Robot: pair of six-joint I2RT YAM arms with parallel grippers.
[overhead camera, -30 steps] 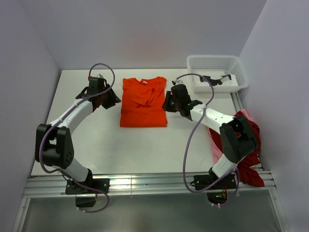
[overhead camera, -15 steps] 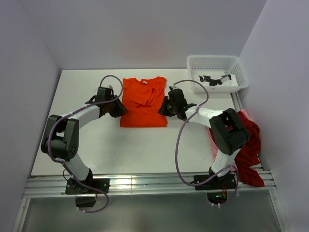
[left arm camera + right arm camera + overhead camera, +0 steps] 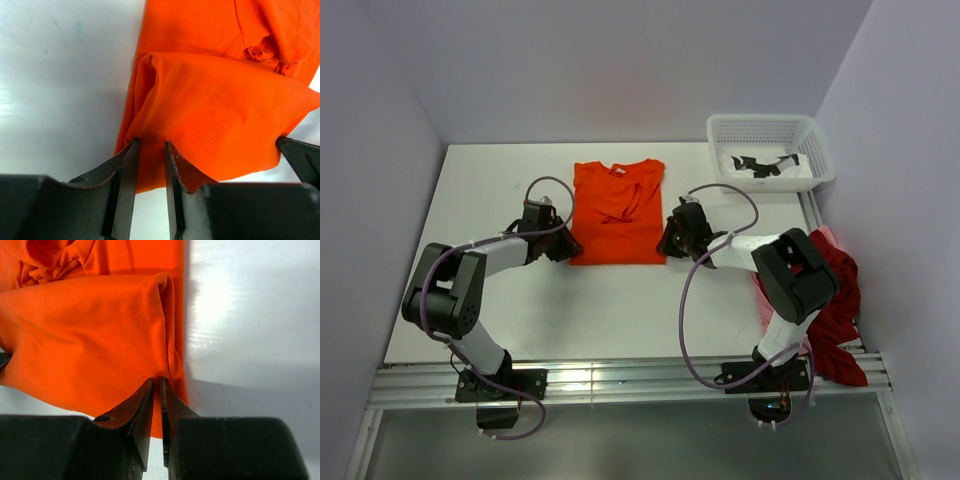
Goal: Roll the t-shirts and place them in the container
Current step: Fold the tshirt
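Note:
The orange t-shirt (image 3: 617,205) lies flat at the back middle of the white table (image 3: 500,290), collar away from me. My left gripper (image 3: 569,249) is at its near left corner, shut on the orange t-shirt's hem (image 3: 210,110), with cloth between the fingertips (image 3: 151,143). At the near right corner, my right gripper (image 3: 666,247) is shut on the hem too (image 3: 156,380). The near edge bulges up between the two grippers (image 3: 85,335). A dark red t-shirt (image 3: 837,300) and a pale pink one (image 3: 764,292) lie heaped at the table's right edge, behind the right arm.
A white mesh basket (image 3: 771,127) stands at the back right corner, with white and black items inside. Grey walls close in the left, back and right sides. A metal rail (image 3: 620,380) runs along the near edge by the arm bases.
Both grippers have come down from above the table, and a little toward me, to the shirt's near corners. Their jaws have closed onto the hem, which now stands raised.

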